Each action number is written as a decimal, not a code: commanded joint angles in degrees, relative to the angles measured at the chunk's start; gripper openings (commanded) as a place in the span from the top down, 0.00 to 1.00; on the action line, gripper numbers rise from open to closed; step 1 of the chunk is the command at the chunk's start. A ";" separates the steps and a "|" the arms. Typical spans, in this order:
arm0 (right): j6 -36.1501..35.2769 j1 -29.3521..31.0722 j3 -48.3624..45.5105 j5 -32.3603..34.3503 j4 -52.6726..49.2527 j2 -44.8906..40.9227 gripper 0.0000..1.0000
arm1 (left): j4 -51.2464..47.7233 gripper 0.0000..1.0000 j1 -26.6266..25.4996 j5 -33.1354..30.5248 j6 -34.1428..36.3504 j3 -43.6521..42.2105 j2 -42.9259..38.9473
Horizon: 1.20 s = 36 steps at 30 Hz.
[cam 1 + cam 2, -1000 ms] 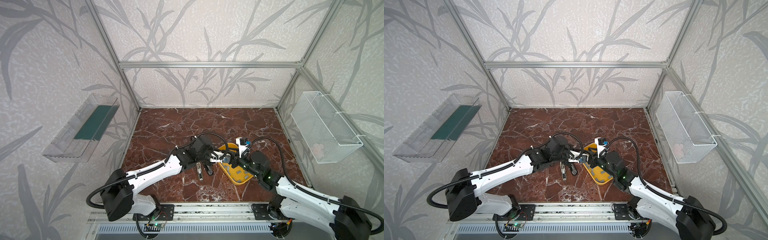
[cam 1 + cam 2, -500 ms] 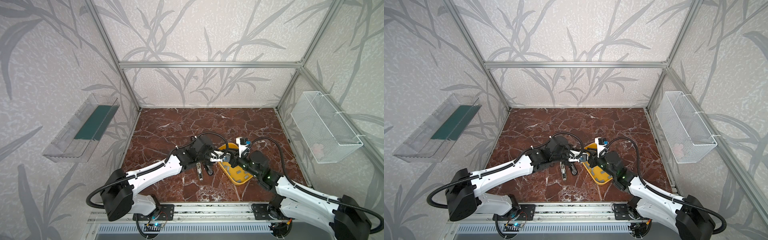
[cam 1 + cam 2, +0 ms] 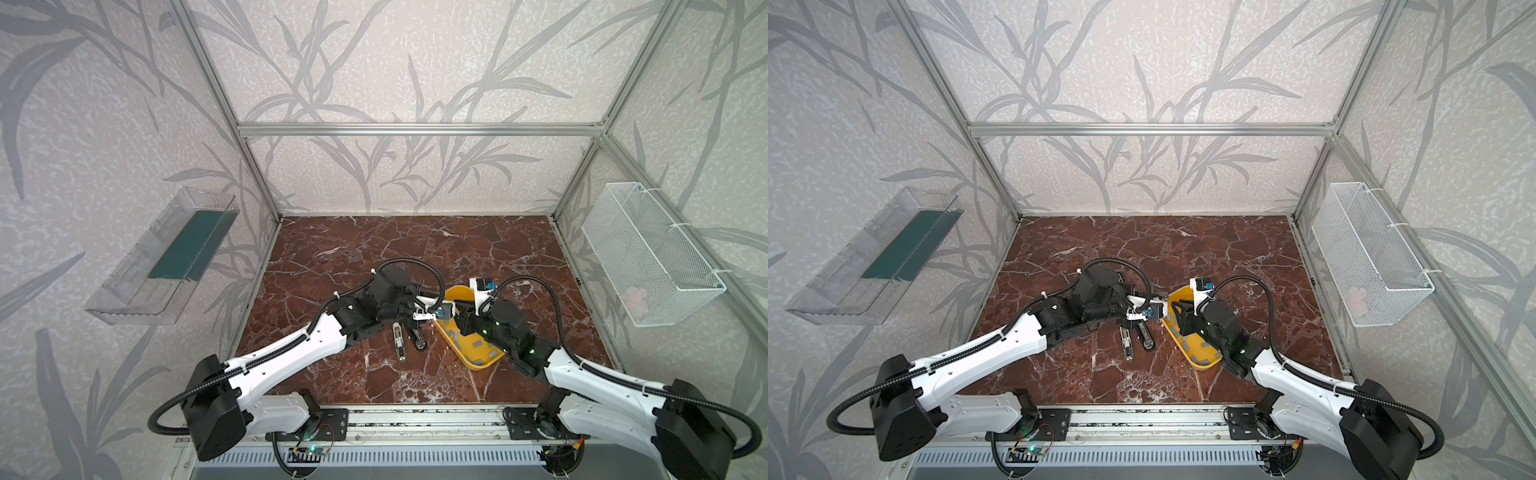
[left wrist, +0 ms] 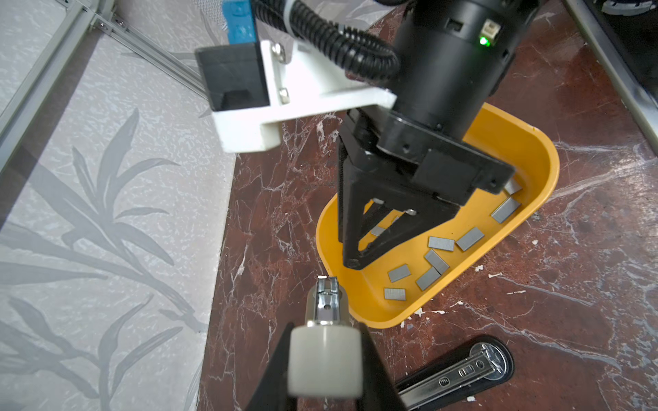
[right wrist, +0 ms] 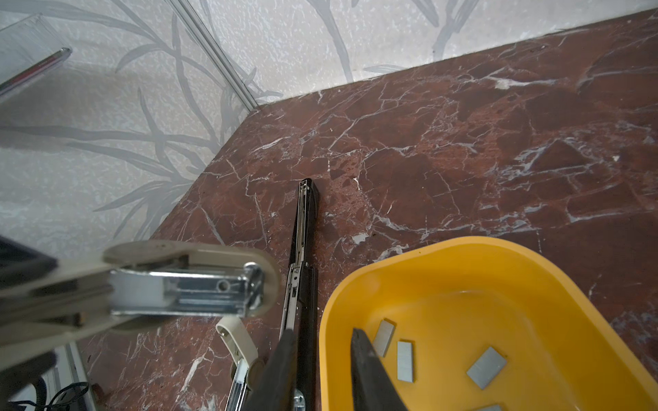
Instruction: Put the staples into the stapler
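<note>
The stapler (image 5: 311, 213) lies open on the counter (image 5: 463, 142), just beside the right end effector (image 5: 322, 334) — jaws narrowly apart astride the yellow tray (image 5: 534, 284) rim; I cannot tell if they pinch anything. Best centre them on one staple strip (image 5: 405, 361) just inside — the left end effector (image 4: 324, 363) clenches a cream-and-metal piece (image 4: 322, 309).

A red-brown marble bench (image 3: 374, 249) sits inside an aluminium frame (image 3: 415, 129) backed by leaf-patterned wallpaper (image 3: 374, 62). On the wall left of the bench hangs a clear plastic shelf (image 3: 137, 286) holding a green mat (image 3: 191, 245); on the wall to its right, a white wire basket (image 3: 648, 257). A yellow tray (image 3: 457, 295) rests near the bench's front.
</note>
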 commanded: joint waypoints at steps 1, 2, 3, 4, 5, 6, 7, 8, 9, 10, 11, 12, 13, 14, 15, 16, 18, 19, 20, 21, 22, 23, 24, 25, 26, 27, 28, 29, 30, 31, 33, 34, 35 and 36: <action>-0.70 0.04 2.39 0.93 -1.21 -0.63 0.72 | 1.33 1.00 0.73 3.17 -0.66 -0.85 -1.51; -1.12 0.04 2.58 1.08 -1.58 -1.11 0.71 | 1.37 1.00 0.98 3.13 -0.57 -0.99 -1.61; -1.55 0.04 2.56 1.15 -1.69 -1.70 0.69 | 1.51 1.00 1.25 3.17 -0.57 -1.07 -1.65; -2.24 0.06 2.40 1.18 -1.64 -2.43 0.68 | 1.73 1.00 1.64 3.49 -0.94 -1.11 -1.77; -3.06 0.04 2.22 1.19 -1.52 -3.20 0.65 | 1.82 1.00 2.13 4.01 -1.35 -1.03 -1.85; -3.93 0.04 2.05 1.15 -1.01 -3.89 0.61 | 2.00 1.00 2.53 4.48 -1.77 -1.07 -1.91; -5.52 0.04 1.66 0.66 0.04 -4.69 0.54 | 2.33 1.00 3.04 4.98 -2.25 -1.19 -2.04; -7.20 0.04 1.13 -0.11 1.31 -5.59 0.46 | 2.64 1.00 3.69 5.91 -2.79 -1.29 -2.21; -8.44 0.04 0.55 -0.58 2.47 -6.54 0.40 | 2.61 1.00 4.44 7.06 -3.17 -1.22 -2.36; -9.81 0.04 -0.20 -0.86 4.21 -7.55 0.36 | 2.62 1.00 5.15 8.33 -3.38 -1.25 -2.53; -11.26 0.04 -1.18 -1.41 6.16 -8.44 0.33 | 2.63 1.00 5.56 8.88 -3.54 -1.30 -2.78; -12.72 0.04 -2.60 -2.16 9.03 -9.42 0.30 | 2.64 1.00 5.98 9.31 -3.61 -1.51 -2.97; -14.18 0.04 -4.17 -3.18 12.39 -10.23 0.28 | 2.66 1.00 6.42 9.56 -3.48 -1.62 -3.18; -15.40 0.04 -5.66 -4.28 15.73 -10.95 0.24 | 2.77 1.00 6.91 9.95 -3.39 -1.73 -3.43; -16.25 0.04 -6.95 -5.09 18.56 -11.45 0.20 | 2.82 1.00 7.52 10.57 -3.59 -1.69 -3.60; -17.26 0.04 -7.77 -5.53 20.12 -12.00 0.18 | 2.62 1.00 8.25 11.38 -3.65 -1.63 -3.86; -19.69 0.08 -8.47 -7.18 23.72 -12.89 0.15 | 1.98 1.00 9.55 12.66 -3.26 -1.73 -4.32; -21.31 0.04 -8.80 -8.88 24.81 -13.33 0.15 | 1.72 1.00 10.17 13.06 -2.92 -1.78 -4.63; -23.05 0.04 -9.07 -10.82 25.60 -13.77 0.14 | 1.41 1.00 10.76 13.77 -2.71 -1.80 -4.89; -24.79 0.04 -9.54 -12.82 26.34 -14.09 0.13 | 0.25 1.00 11.55 15.45 -2.32 -1.48 -5.05; -26.41 0.04 -9.81 -14.95 27.00 -14.36 0.13 | -1.44 1.00 12.14 17.32 -1.32 -1.11 -5.34; -28.19 0.08 -9.99 -17.40 27.26 -14.45 0.13 | -3.09 1.00 12.45 18.73 0.01 -1.03 -5.53; -29.50 0.04 -9.93 -19.57 27.20 -14.38 0.13 | -4.38 1.00 12.67 19.81 1.62 -1.18 -5.73; -30.67 0.04 -9.78 -21.59 27.00 -13.98 0.13 | -5.02 1.00 12.71 20.50 3.08 -1.47 -5.98; -31.27 0.04 -9.42 -23.19 26.52 -13.38 0.13 | -5.42 1.00 12.66 21.22 3.82 -1.68 -6.04; -31.50 0.11 -8.98 -24.18 25.88 -12.69 0.13 | -5.88 1.00 12.67 22.06 4.36 -1.73 -6.03; -31.49 0.20 -8.35 -25.11 25.22 -11.71 0.13 | -6.62 1.00 12.69 22.95 4.81 -1.57 -6.08; -31.65 0.44 -7.75 -25.77 24.64 -10.64 0.13 | -7.44 1.00 12.68 23.79 5.27 -1.35 -6.01; -31.85 0.69 -7.13 -26.23 23.99 -9.77 0.13 | -8.02 1.00 12.65 24.51 5.76 -1.32 -5.93; -32.09 1.04 -6.43 -26.57 23.06 -8.80 0.13 | -8.59 1.00 12.69 25.31 6.35 -1.22 -5.80; -32.92 1.94 -5.35 -26.64 21.76 -7.23 0.14 | -9.81 1.00 12.71 27.22 7.20 -1.05 -5.64; -33.67 2.58 -4.97 -26.24 21.30 -6.64 0.14 | -10.34 1.00 12.71 28.32 7.48 -0.91 -5.50; -34.49 3.26 -4.69 -25.73 21.26 -6.24 0.15 | -11.16 1.00 12.61 29.37 7.85 -0.65 -5.26; -35.57 4.34 -4.27 -24.76 18.64 -5.91 0.15 | -12.13 1.00 12.63 30.64 8.52 -0.34 -4.93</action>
